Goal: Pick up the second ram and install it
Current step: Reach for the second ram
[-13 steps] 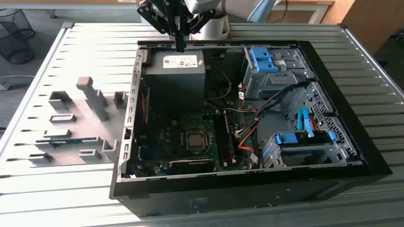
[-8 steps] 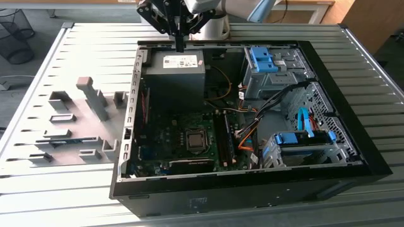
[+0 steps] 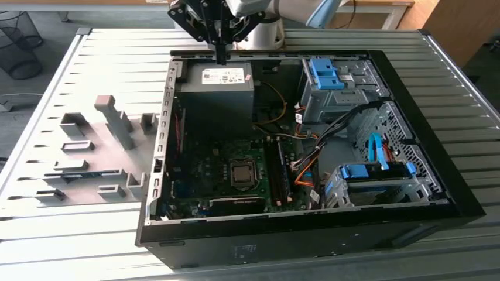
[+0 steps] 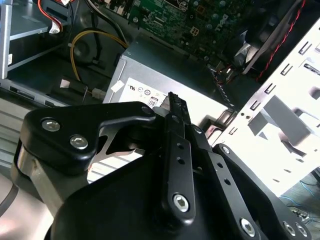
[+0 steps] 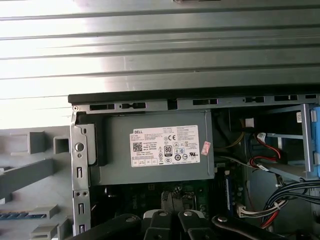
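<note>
**Current state.** The open computer case [image 3: 312,240] lies flat on the slatted surface [image 3: 117,52], nearer the edge on the exterior view's right. The grey fixture blocks [image 3: 109,117] stand between the case and the edge on the exterior view's left. The gripper [image 3: 221,55] hangs over the far rim of the case, just above the far end of the power supply [image 3: 219,93], on the side toward the surface's far edge. Its jaws are drawn together to a narrow tip and hold nothing.

**Location of the part.** The second ram [image 5: 22,216] appears in the first wrist view as a thin blue-green strip seated among the fixture blocks, outside the case wall. It is well apart from the gripper and touches neither jaw.

**Step in hand.** By my judgement this is the approach to the pick-up. No grasp has been made and installation has not begun. The motherboard [image 3: 226,164] lies exposed in the case floor, and long dark slots run beside its processor socket. Whether one of them is free cannot be told.

**Requirement.** A grasp calls for the jaws to be parted, carried toward the fixture side, and aligned along the stick's thin edge. Misalignment risks striking the blocks.
</note>
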You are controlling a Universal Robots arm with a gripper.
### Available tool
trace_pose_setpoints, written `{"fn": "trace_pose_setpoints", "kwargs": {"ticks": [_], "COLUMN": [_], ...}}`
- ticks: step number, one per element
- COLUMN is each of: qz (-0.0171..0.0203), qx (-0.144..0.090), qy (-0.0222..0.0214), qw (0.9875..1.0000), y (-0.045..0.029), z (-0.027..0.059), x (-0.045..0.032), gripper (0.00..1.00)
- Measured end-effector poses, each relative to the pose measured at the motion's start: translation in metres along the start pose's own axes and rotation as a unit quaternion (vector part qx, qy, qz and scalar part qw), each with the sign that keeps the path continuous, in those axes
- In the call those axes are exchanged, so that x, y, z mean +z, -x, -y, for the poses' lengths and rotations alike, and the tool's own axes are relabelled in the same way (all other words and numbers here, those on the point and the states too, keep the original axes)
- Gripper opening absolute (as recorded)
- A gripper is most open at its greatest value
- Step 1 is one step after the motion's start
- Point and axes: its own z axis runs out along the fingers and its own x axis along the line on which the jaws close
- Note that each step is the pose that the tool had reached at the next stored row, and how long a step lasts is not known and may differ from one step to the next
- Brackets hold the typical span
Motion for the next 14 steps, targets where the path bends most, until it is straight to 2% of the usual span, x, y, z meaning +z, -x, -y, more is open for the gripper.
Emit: {"fn": "trace_pose_setpoints", "kwargs": {"ticks": [14], "qz": [0.0], "qx": [0.0], "qy": [0.0], "qw": [1.0], "y": [-0.0034], "z": [0.0003], "x": [0.0], "gripper": [0.1]}}
